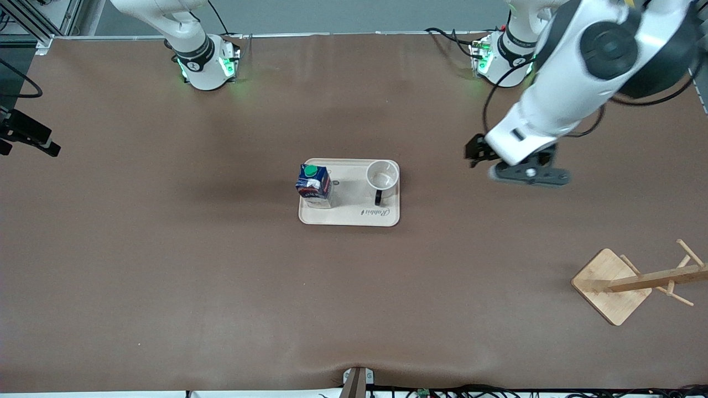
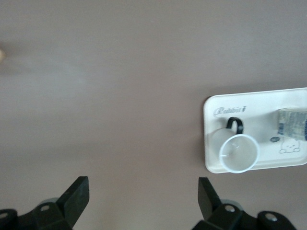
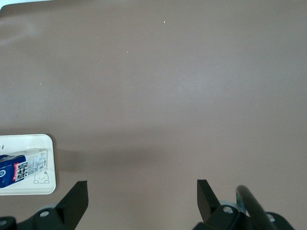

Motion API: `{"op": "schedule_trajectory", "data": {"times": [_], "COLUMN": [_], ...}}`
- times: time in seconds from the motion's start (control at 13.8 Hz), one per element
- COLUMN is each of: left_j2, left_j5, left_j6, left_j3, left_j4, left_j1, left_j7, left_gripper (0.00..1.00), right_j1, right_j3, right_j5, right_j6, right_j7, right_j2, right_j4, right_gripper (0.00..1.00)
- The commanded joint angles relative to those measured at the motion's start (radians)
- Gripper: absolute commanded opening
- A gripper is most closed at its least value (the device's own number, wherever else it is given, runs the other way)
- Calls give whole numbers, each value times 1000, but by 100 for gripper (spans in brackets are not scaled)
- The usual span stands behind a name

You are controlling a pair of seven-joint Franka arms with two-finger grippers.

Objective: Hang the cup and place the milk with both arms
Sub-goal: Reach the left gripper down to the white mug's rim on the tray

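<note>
The white cup [image 1: 381, 176] stands upright on a cream tray [image 1: 354, 214], its black handle toward the front camera. The dark-blue milk carton [image 1: 313, 185] with a green cap stands on the same tray, toward the right arm's end. My left gripper [image 1: 477, 152] hangs open and empty over bare table, toward the left arm's end from the tray. Its wrist view shows its spread gripper [image 2: 142, 195], the cup [image 2: 238, 152], the milk [image 2: 292, 123] and the tray [image 2: 216, 139]. My right gripper [image 3: 141, 195] is open and empty over bare table, with the milk [image 3: 21, 168] and tray [image 3: 29, 186] at the edge of its view.
A wooden mug rack [image 1: 611, 284] with pegs stands on a square base near the front camera at the left arm's end of the brown table. The right arm's hand is at the left edge of the front view.
</note>
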State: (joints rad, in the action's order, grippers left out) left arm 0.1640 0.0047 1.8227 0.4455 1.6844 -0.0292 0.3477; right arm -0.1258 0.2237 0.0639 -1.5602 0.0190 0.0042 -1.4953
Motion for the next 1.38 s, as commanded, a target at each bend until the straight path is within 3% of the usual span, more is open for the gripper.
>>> {"op": "schedule_trajectory", "data": {"times": [0.0,0.22,0.44,0.58,0.87,1.09,1.16,1.31], "left_j2": [40,101,221,280,379,400,405,396], "left_j5": [1,9,98,139,257,276,276,278], "left_j6": [172,378,440,496,566,578,578,573], "left_j3": [33,32,33,33,33,33,30,24], "left_j4": [110,227,233,235,227,209,199,190], "left_j1": [-47,-142,-211,-244,-265,-262,-259,-247], "left_j7": [112,247,405,477,524,524,525,521], "left_gripper": [100,100,100,92,55,7,0,0], "right_j1": [-2,0,-2,-2,0,11,11,11], "right_j3": [-3,-3,-3,-3,-3,0,0,0], "right_j5": [-12,-12,-12,-12,-15,-12,-12,-4], "right_j6": [6,6,5,5,0,3,5,2], "right_j7": [-13,-14,-16,-16,-14,-4,-5,-5], "right_j2": [-15,-15,-15,-15,-15,-9,-7,-3], "right_j4": [-3,-3,-3,-3,-3,-2,-2,-2], "right_gripper": [100,100,100,100,100,100,100,100]}}
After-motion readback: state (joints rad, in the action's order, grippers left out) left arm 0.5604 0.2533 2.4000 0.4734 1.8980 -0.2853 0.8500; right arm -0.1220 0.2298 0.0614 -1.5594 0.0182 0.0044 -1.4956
